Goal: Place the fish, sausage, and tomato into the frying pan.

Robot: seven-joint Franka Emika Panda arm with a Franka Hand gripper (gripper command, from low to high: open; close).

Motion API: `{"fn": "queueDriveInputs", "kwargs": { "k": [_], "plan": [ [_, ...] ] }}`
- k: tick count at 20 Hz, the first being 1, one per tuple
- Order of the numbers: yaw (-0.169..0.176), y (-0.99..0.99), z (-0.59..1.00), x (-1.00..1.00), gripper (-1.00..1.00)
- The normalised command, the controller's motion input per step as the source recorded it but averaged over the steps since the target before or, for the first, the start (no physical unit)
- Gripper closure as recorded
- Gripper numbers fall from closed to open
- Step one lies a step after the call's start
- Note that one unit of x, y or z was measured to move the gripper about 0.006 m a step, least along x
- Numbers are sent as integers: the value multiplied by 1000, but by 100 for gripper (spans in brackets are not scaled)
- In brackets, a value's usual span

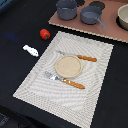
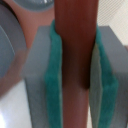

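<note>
- Sausage [image 2: 75,55]: clamped upright between the gripper's [image 2: 75,70] green pads [image 2: 55,80] in the wrist view; arm is out of the exterior view.
- Pan [image 1: 91,15]: on the board [image 1: 70,24] at the far side; looks empty, nothing delivered yet.
- Tomato [image 1: 45,34] and fish [image 1: 30,50]: on the dark table [image 1: 15,70], off the placemat's [image 1: 95,80] edge, well apart from the pan.
- Judgement: first of three items in hand, none placed.

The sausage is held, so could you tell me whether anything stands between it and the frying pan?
Nothing visible does. The sausage is clamped between the pads of the gripper. The frying pan is open on top, with nothing seen inside. The pot stands apart, to the exterior view's left.
</note>
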Motion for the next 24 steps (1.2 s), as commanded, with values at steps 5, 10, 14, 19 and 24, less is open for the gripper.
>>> {"fn": "queueDriveInputs", "kwargs": {
  "k": [5, 10, 14, 19, 24],
  "plan": [
    [0, 667, -176, 614, 100],
    [0, 575, -246, 514, 100],
    [-2, 540, -279, 436, 100],
    [-11, 336, -258, 207, 100],
    [-2, 107, -63, -51, -100]
  ]
}}
